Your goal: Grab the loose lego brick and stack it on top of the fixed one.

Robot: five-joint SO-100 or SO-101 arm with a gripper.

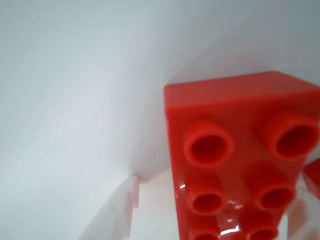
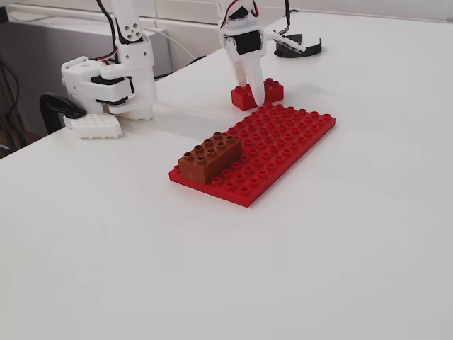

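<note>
Beyond the baseplate (image 2: 276, 142), gripper (image 2: 259, 91) jaws straddle the red brick (image 2: 244, 96); grip unclear.

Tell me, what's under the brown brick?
The brown brick sits on a red baseplate on the table. The studs beneath it are covered.

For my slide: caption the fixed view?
White gripper straddling small red plastic brick beside red baseplate carrying brown brick.

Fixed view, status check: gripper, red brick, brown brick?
Gripper down over the loose red brick, fingers straddling it, grip unconfirmed. Brick on table beside baseplate. Brown brick on baseplate, top bare. Path clear.
</note>
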